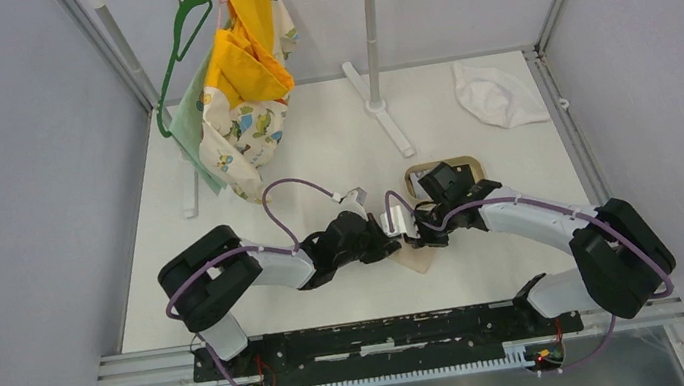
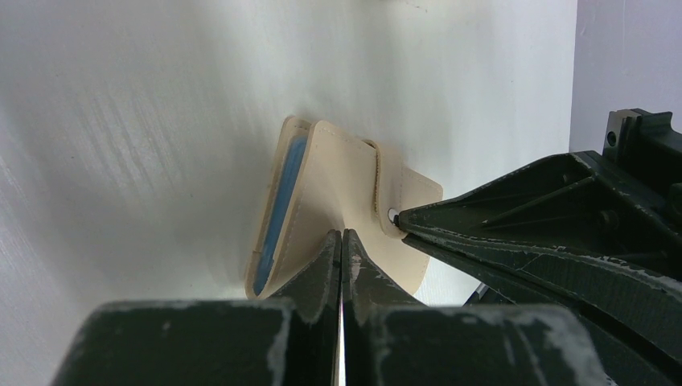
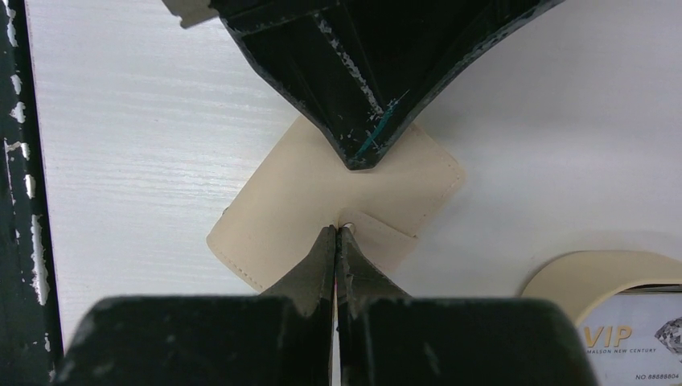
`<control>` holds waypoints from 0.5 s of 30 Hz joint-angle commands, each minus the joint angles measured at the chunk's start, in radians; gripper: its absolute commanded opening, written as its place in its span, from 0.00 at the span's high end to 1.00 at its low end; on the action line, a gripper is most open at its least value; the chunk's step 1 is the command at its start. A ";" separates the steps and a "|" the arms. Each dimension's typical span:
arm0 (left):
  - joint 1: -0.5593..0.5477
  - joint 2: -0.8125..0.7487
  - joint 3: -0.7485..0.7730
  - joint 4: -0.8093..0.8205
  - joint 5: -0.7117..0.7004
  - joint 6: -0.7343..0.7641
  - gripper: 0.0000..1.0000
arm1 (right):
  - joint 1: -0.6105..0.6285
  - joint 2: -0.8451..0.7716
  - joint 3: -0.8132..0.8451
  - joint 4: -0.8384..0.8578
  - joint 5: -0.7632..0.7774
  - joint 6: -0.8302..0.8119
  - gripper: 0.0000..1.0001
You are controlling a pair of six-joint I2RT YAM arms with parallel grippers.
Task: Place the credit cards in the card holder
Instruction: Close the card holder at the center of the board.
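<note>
The card holder (image 1: 418,259) lies on the desk (image 1: 331,144) near its front edge, between the two arms. In the left wrist view the card holder (image 2: 338,193) is slightly agape along one side, and a light blue lining shows in the gap. Its snap tab (image 2: 406,189) is folded over the tan outer face.

I read the left end effector (image 2: 342,241) as clenched: its fingers are pressed together, with the tips on the card holder's outer face. I cannot tell whether any material is nipped between them.

I read the right end effector (image 3: 335,233) as clenched as well. Its tips meet at the snap stud of the tab (image 3: 386,237), on the card holder (image 3: 281,209). In the top view the two end effectors, left (image 1: 394,243) and right (image 1: 417,236), face each other tip to tip over the holder.

One credit card (image 3: 635,338), pale and printed "VIP", lies in the oval tan tray (image 3: 579,273) just beside the holder.

Farther back, a white cloth (image 1: 498,93) lies at the right rear corner. Garments hang from a green hanger (image 1: 193,22) at the left rear.
</note>
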 commanded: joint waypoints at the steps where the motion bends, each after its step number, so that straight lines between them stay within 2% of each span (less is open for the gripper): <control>1: 0.002 0.028 0.008 0.008 0.007 0.046 0.98 | 0.013 -0.009 -0.010 0.024 0.015 0.012 1.00; 15: 0.002 0.026 0.006 0.010 0.007 0.046 0.98 | -0.004 -0.067 -0.018 0.056 0.022 0.032 1.00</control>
